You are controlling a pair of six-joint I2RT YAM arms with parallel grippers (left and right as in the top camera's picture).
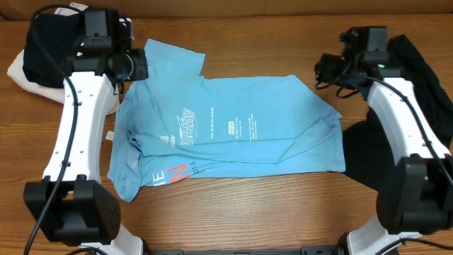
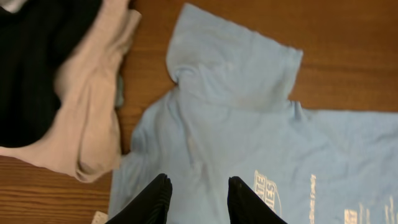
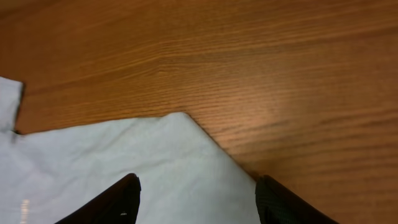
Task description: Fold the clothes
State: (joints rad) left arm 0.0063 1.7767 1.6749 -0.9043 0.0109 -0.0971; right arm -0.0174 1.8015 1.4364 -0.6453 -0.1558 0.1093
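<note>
The sky-blue T-shirt [image 1: 233, 131] lies folded across the middle of the table, with white and red lettering on its front. My left gripper [image 1: 138, 67] hovers over its upper left part near the sleeve [image 2: 236, 68]. In the left wrist view that gripper [image 2: 198, 183] is open, with only blue cloth below the gap. My right gripper [image 1: 327, 71] is over the shirt's upper right corner [image 3: 180, 124]. In the right wrist view it [image 3: 198, 182] is open wide, with nothing held. The shirt [image 3: 112, 168] lies flat beneath it.
A black garment [image 1: 46, 42] lies on a beige one [image 1: 21, 71] at the back left, seen close as the black garment [image 2: 31, 62] and the beige garment [image 2: 87, 106]. More black cloth [image 1: 425, 85] lies at the right, reaching toward the shirt's right edge [image 1: 368, 152]. Bare wood [image 3: 280, 74] lies beyond the shirt's corner.
</note>
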